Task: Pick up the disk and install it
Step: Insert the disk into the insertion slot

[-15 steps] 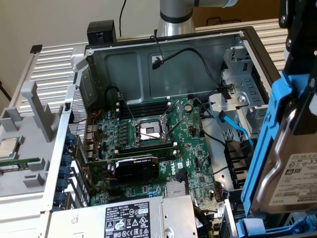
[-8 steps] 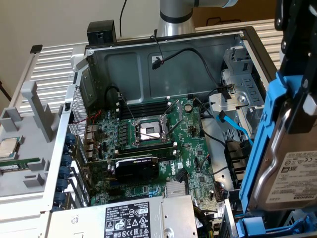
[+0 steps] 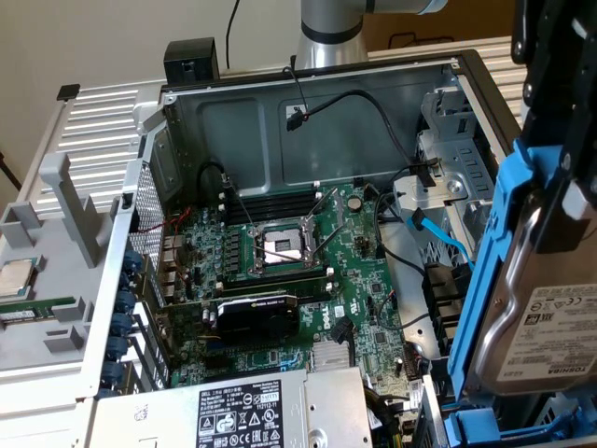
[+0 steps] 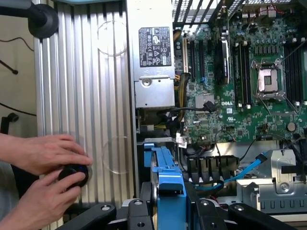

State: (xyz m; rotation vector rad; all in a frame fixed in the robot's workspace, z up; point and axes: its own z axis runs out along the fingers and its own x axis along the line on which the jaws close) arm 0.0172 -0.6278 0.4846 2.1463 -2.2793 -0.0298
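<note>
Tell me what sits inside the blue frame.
The disk, silver with a white label. The fingers cover its upper end; the frame hides its edges.

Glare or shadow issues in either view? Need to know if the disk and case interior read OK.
Exterior view: soft, even light. The disk has a mild sheen on its metal and no washout on its label. The motherboard is well lit, the case back wall slightly shaded. Wrist view: bright streaks on the ribbed metal table, blue carrier evenly lit, black cables in shadow.
</note>
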